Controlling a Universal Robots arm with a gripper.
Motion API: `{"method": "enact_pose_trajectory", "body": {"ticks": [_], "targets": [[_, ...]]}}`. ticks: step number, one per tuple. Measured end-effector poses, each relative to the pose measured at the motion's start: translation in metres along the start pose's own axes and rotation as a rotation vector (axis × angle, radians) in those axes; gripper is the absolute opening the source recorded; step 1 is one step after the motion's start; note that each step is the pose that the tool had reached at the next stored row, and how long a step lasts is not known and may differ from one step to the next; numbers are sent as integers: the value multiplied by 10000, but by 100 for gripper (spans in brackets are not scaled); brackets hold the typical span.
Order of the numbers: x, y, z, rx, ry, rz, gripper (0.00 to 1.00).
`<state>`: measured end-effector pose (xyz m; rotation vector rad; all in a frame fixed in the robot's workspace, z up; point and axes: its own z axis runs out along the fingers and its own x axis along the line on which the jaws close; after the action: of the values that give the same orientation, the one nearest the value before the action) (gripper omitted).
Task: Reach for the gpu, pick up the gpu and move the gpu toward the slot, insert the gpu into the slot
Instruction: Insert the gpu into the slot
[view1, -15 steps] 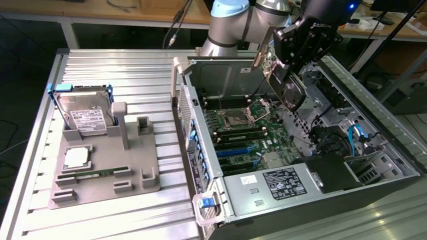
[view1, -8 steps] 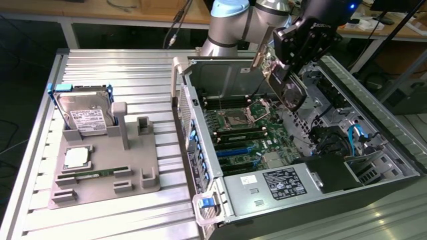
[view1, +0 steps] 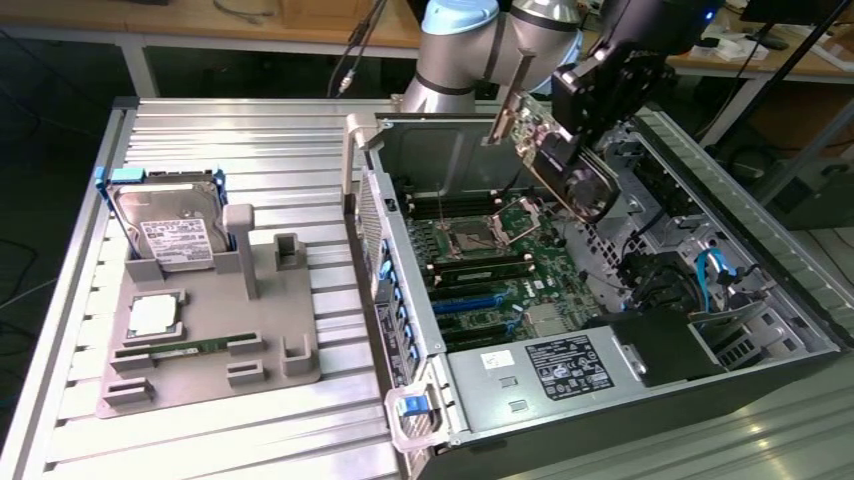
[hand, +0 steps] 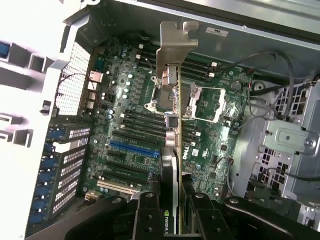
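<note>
Counting now: one card, one hard drive, one memory stick, one grey holder, one computer case.

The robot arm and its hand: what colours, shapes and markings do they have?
The arm is a silver-grey tube with a light blue joint cap. The hand is black and blocky, with two flat fingers that carry round bolt heads. No markings can be read on either.

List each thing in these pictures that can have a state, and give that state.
gripper: shut on the gpu.
gpu: held above the motherboard, not inserted.
slot: empty.
computer case: open, side panel off.
hard drive: propped in the grey holder, outside the case.
</note>
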<state>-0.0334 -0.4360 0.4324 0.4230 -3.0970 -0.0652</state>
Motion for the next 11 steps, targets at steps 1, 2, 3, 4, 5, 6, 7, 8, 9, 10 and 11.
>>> {"method": "enact_pose_trajectory", "body": {"ticks": [1,2,3,4,5,6,7,8,9,10,11], "targets": [[0,0,4,2,11,-261,27],[0,0,7,4,20,-453,27],[0,0,10,6,28,-638,27],[0,-1,12,8,37,-828,27],[0,-1,13,10,44,-1003,27],[0,-1,15,11,53,-1215,27],[0,-1,17,13,62,-1407,27],[0,-1,18,15,69,-1591,27],[-1,-1,20,16,77,-1776,27],[-1,-1,21,18,85,-1957,27],[0,-1,22,20,93,-2140,27]]}}
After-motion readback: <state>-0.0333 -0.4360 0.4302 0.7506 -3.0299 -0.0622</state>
